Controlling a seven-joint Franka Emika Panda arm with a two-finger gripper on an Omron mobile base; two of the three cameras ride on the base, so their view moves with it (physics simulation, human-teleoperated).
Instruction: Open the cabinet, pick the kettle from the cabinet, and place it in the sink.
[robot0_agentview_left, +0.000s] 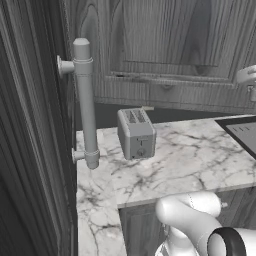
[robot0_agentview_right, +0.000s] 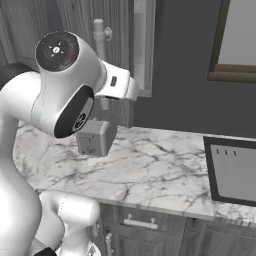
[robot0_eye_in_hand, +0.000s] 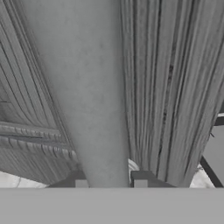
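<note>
The cabinet (robot0_eye_in_hand: 183, 87) fills the hand view with dark wood grain, and its thick light-grey bar handle (robot0_eye_in_hand: 83, 96) runs up between the two finger tips of the gripper (robot0_eye_in_hand: 110, 181), which is clamped narrowly around it. Below on the marble bench (robot0_agentview_left: 200, 160) stands a grey toaster (robot0_agentview_left: 136, 133), and the sink (robot0_agentview_right: 232, 170) lies at the bench's right end.

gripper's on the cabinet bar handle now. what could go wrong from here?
1. In the hand view the two dark fingertips flank the thick light-grey cylindrical bar handle near its end; an off-axis pull might slip them off.
2. The dark grey wood-grain cabinet door looks barely open; its swing could meet the white arm close in front.
3. The boxy grey toaster stands below, near the later kettle path.
</note>
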